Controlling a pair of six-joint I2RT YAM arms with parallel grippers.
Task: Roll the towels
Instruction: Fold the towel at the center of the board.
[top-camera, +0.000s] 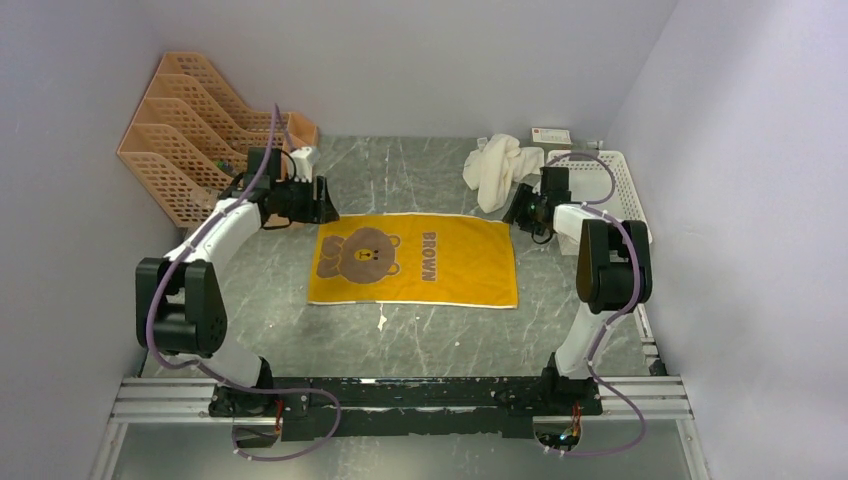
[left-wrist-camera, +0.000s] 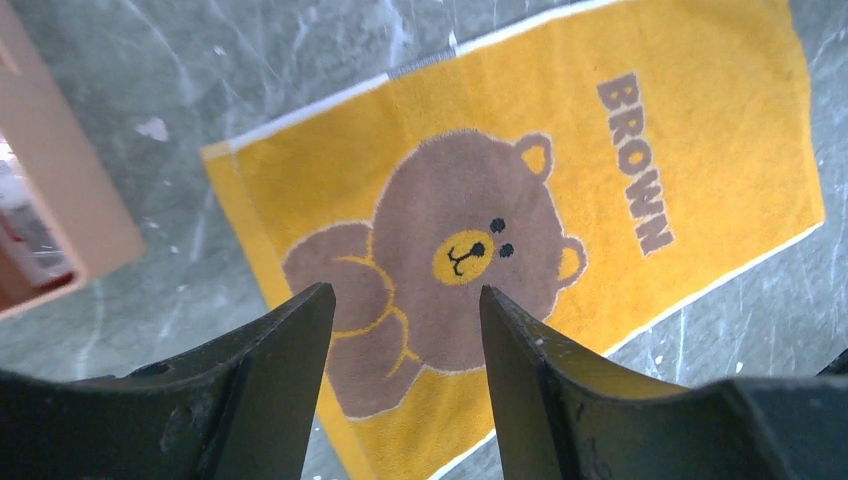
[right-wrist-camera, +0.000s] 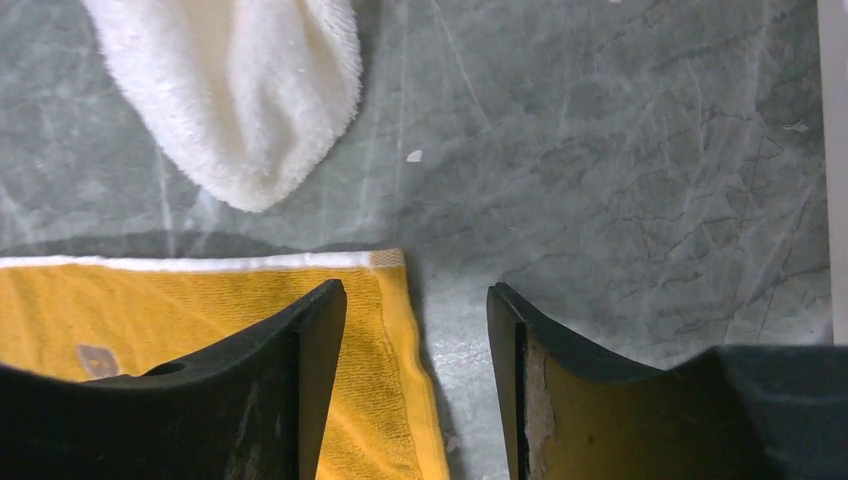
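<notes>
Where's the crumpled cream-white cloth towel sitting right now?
In the top view the crumpled cream-white cloth towel lies bunched at the far right, just beyond the far right corner of the flat yellow bear towel and left of the white mesh tray.

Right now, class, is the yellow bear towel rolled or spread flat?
Spread flat. The yellow bear towel lies as a full rectangle on the tabletop, the whole bear and the word BROWN showing, with no edge rolled.

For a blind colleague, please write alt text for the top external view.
A yellow towel with a brown bear lies flat on the grey table, the left gripper at its far left corner and the right gripper at its far right corner. A crumpled cream towel lies beyond, beside a white basket.
</notes>
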